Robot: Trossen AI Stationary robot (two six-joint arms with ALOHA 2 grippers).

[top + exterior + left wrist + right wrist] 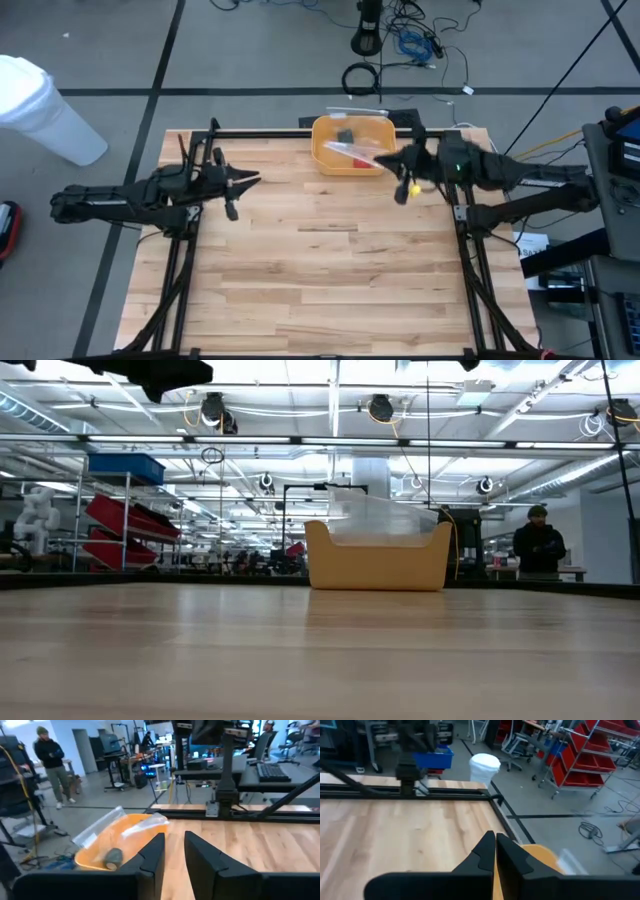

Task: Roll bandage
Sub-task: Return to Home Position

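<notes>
The bin [318, 140] sits on the table [330, 270] at the middle of its far edge; the bag [350, 148] lies in it, with the bandage [368, 160] inside the bag toward the bin's right side and a small roll [345, 135] beside it. The left gripper [255, 181] hangs over the table's left part, well apart from the bin, and the right gripper [382, 162] is high above the bin's right part. A tub [40, 105] stands on the floor off the far left corner.

Only a red sliver of the bandage [367, 160] is made out under the bag [350, 147] in the yellow bin [322, 140]; in the low view it is hidden by the bin wall.
</notes>
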